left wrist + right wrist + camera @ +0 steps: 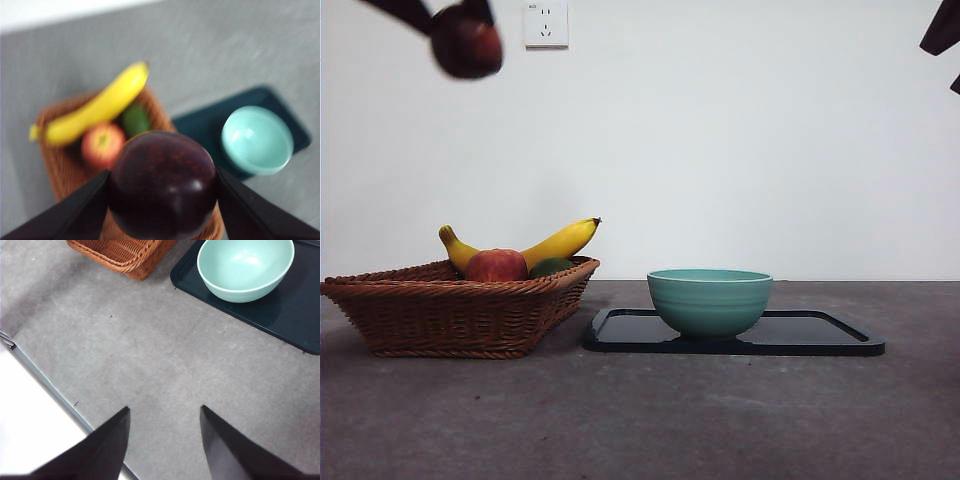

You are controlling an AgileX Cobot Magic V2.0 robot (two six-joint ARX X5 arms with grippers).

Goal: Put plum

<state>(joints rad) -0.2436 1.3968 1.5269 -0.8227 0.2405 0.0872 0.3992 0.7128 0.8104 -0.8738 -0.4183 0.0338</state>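
Note:
My left gripper (162, 187) is shut on the plum (162, 184), a glossy dark maroon fruit. It hangs high at the top left of the front view as a blurred plum (466, 44), above the wicker basket (450, 305). The teal bowl (710, 300) stands on a black tray (825, 338) to the right of the basket. My right gripper (165, 412) is open over bare grey table, near the table's edge, with nothing between its fingers; it shows only as a dark tip (945, 35) at the top right corner.
In the basket (62, 170) lie a banana (555, 243), a red-and-yellow apple (496, 266) and a small green fruit (551, 267). The bowl (245, 267) and tray (295, 315) lie ahead of the right gripper. A white wall with a socket (546, 24) stands behind.

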